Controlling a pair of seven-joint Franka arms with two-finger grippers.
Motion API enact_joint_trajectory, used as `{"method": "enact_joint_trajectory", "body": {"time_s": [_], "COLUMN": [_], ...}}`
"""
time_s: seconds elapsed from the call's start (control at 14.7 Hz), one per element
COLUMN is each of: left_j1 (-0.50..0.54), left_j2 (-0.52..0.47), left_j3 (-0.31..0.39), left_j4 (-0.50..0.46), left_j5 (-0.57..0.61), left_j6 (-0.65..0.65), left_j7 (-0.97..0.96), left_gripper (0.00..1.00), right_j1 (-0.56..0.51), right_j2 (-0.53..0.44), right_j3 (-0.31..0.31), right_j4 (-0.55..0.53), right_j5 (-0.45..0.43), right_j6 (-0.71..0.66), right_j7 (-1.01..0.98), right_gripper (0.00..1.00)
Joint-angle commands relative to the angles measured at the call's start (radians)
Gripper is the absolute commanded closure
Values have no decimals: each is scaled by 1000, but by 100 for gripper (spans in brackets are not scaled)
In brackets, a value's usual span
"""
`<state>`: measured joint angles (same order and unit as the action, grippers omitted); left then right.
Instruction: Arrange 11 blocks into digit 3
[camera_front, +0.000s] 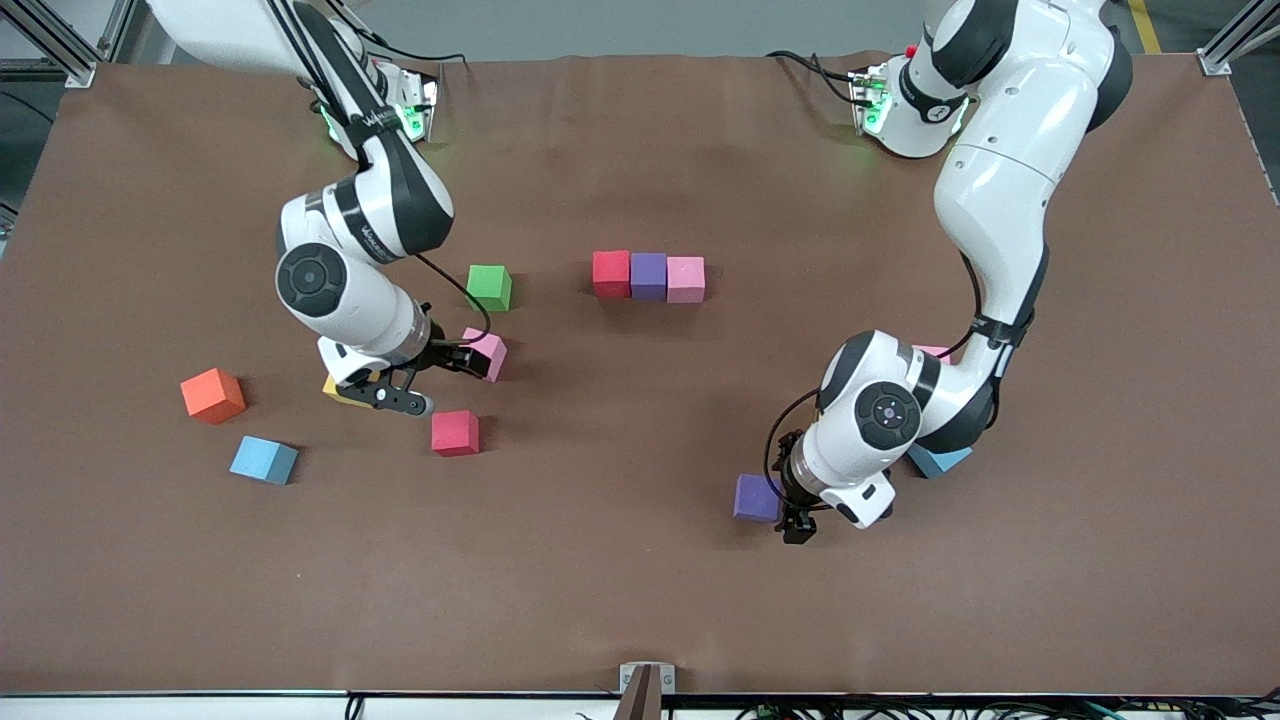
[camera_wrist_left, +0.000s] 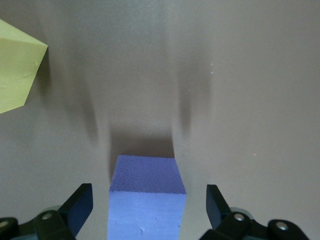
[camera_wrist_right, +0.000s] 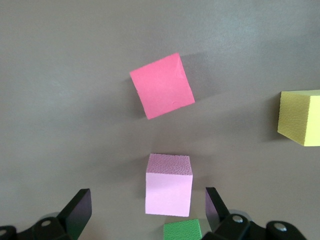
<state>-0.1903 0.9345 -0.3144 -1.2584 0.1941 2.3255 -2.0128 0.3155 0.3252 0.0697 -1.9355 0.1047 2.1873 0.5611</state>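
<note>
I have both arms bent low over the surface (camera_front: 640, 600), left claw (camera_front: 797, 528) and right claw (camera_front: 440, 375) each spread wide, gripping nothing.

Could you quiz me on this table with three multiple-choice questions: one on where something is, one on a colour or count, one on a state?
1. The left gripper is over which block?
A. green block
B. loose purple block
C. orange block

2. How many blocks form the touching row?
A. three
B. five
C. one

3. The right gripper's fingers are:
A. shut on a block
B. open
C. out of view

Answers:
B, the left wrist view shows the loose purple block between its fingers.
A, a red, purple and pink row.
B, the right gripper hovers open above the pink block.
</note>
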Motion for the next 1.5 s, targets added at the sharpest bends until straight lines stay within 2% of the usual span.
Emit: {"method": "enact_joint_trajectory", "body": {"time_s": [0.0,0.48,0.54,0.61,0.68,0.82,1.09,1.43], "left_j1": [-11,-24,-24,-24,-23,-21,-23,-14], "left_j2": [6,63,64,64,61,44,-12,-91], "left_j3": [6,6,6,6,6,5,-3,-31], "left_j4": [8,10,10,10,10,10,10,7], "left_j5": [-19,-15,-12,-10,-12,-9,-4,-5], "left_j6": [5,89,89,89,89,78,19,-145], "left_j7": [-4,8,9,22,61,115,140,299], "left_gripper": [0,1,8,23,42,67,82,83], "right_j1": [2,34,34,36,36,36,36,42], "right_j2": [23,72,72,74,75,87,106,115], "right_j3": [4,4,5,4,4,4,5,5], "right_j4": [-36,-94,-109,-112,-112,-112,-117,-117], "right_j5": [-23,-22,-22,-22,-22,-22,-22,-17], "right_j6": [19,63,80,89,92,94,98,98], "right_j7": [-17,-15,-15,-17,-18,-18,-17,-15], "right_gripper": [0,5,5,5,5,5,5,8]}}
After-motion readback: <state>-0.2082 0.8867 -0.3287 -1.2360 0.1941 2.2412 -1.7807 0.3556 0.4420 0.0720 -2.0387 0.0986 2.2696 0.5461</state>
